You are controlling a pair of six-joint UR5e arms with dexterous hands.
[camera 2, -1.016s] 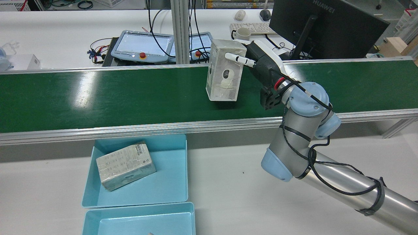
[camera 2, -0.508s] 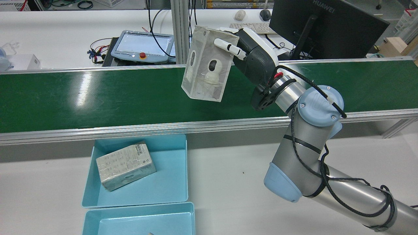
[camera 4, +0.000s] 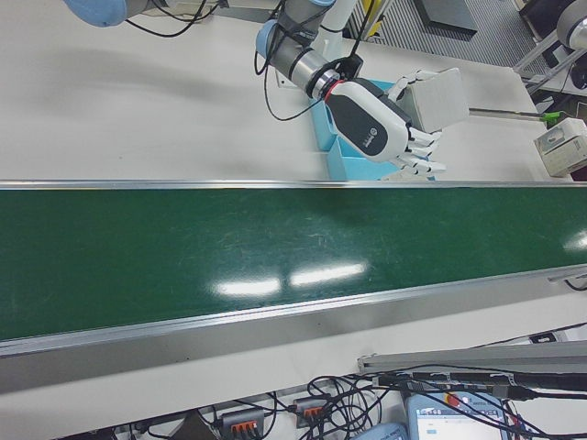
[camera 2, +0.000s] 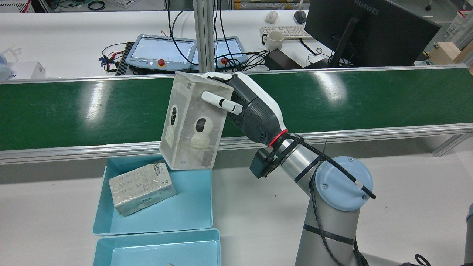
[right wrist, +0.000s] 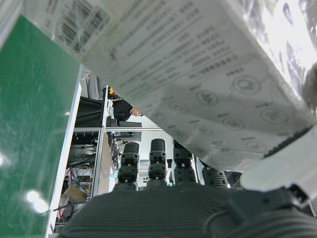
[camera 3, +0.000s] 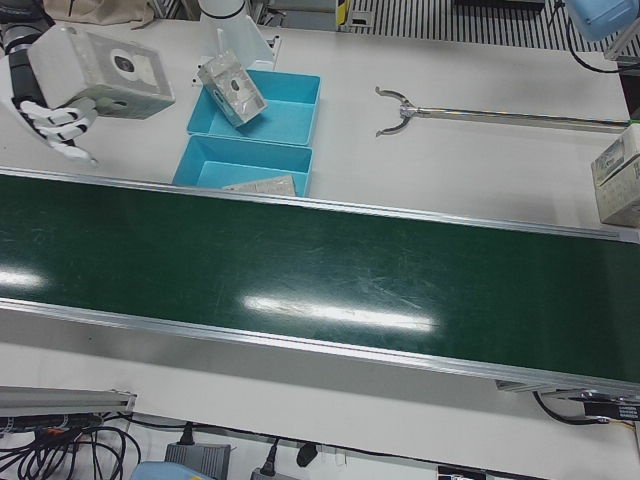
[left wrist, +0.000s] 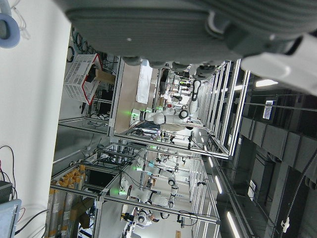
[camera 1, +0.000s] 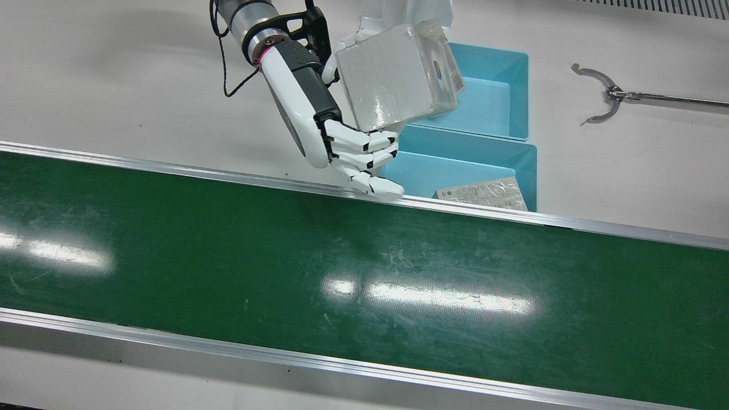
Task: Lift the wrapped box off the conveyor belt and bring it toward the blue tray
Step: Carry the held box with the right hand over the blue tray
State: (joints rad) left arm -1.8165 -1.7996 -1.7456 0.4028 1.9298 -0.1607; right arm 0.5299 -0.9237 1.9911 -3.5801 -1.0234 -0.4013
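Note:
My right hand (camera 2: 255, 112) is shut on the wrapped box (camera 2: 194, 122), a clear-wrapped white carton with a camera pictured on it. It holds the box upright in the air, over the near rail of the green conveyor belt (camera 2: 74, 111) and the far edge of the blue tray (camera 2: 192, 210). In the front view the box (camera 1: 398, 77) hangs beside the trays (camera 1: 495, 77), gripped by the hand (camera 1: 310, 114). The right hand view shows the box's printed wrap (right wrist: 198, 74) close up. The left hand view shows a dark part of the left hand (left wrist: 198, 29) and the lab beyond.
Another wrapped box (camera 2: 142, 188) lies in the blue tray. A second blue tray (camera 2: 159, 247) sits nearer the robot. A metal grabber tool (camera 1: 603, 97) lies on the white table beyond the trays. Another carton (camera 3: 618, 182) stands at the belt's far end.
The right hand has carried the box off the belt, toward the robot and to the rear view's left. It now hangs over the belt's near rail and the tray's far edge.

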